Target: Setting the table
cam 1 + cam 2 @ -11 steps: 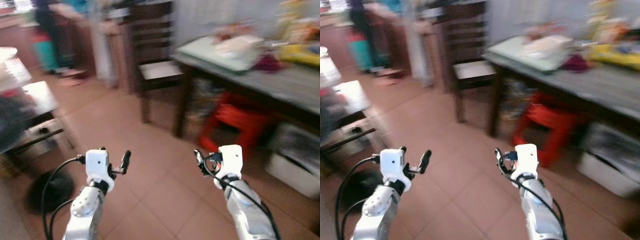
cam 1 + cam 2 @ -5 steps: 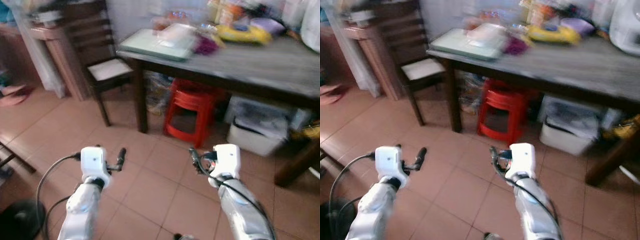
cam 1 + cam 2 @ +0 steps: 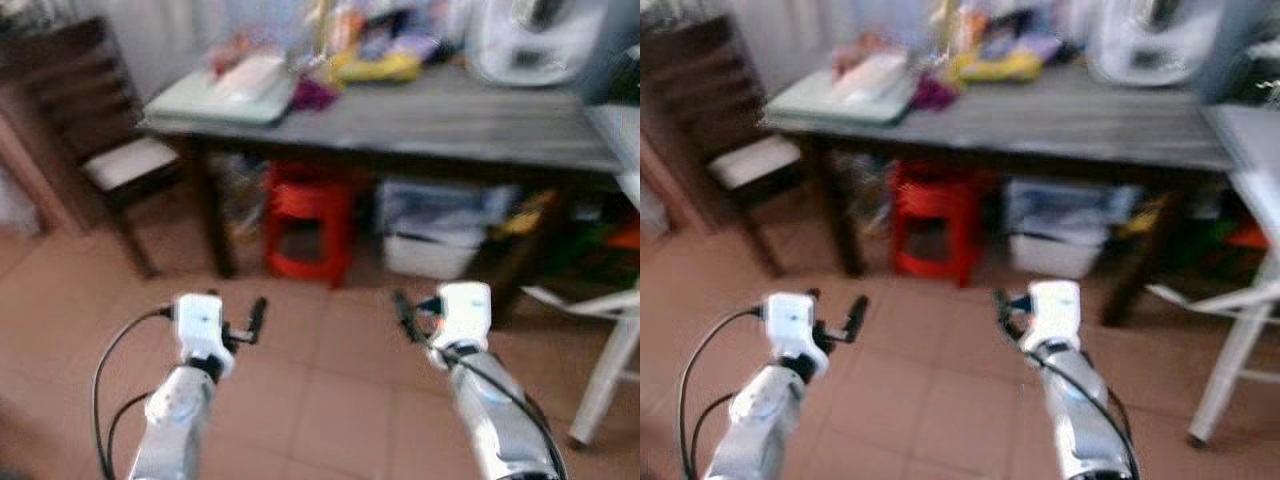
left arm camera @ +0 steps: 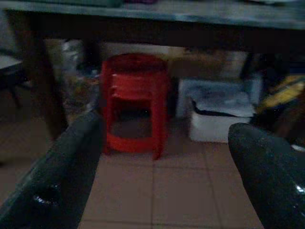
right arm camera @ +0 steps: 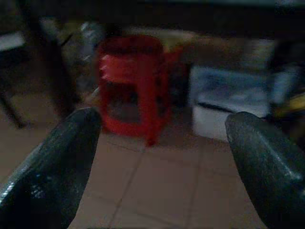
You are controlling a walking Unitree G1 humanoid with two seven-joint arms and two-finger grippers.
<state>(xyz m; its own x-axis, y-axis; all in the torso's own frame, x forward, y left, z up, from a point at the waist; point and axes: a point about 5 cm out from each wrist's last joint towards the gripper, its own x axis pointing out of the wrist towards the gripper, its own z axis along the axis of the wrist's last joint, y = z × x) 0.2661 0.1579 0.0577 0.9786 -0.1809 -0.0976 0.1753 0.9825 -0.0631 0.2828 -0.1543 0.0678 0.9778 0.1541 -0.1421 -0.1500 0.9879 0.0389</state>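
A grey-topped dark wooden table (image 3: 430,120) stands ahead of me, blurred. On it lie a pale green tray (image 3: 215,95), yellow and purple items (image 3: 375,65) and a white appliance (image 3: 530,40). My left gripper (image 3: 250,320) is held out at about table-top height over the tiled floor, open and empty, short of the table. My right gripper (image 3: 405,315) is held beside it, also open and empty. In the wrist views both pairs of black fingers (image 4: 66,167) (image 5: 62,157) stand wide apart, pointing under the table.
A red plastic stool (image 3: 305,225) and a white bin (image 3: 430,245) sit under the table. A dark chair with a pale seat (image 3: 125,165) stands at the table's left. A white folding frame (image 3: 605,340) is at the right. Tiled floor (image 3: 320,400) lies before me.
The whole view has swung to the right, bringing the table to the centre and the white appliance into sight. Both grippers stay held out, open, as before.
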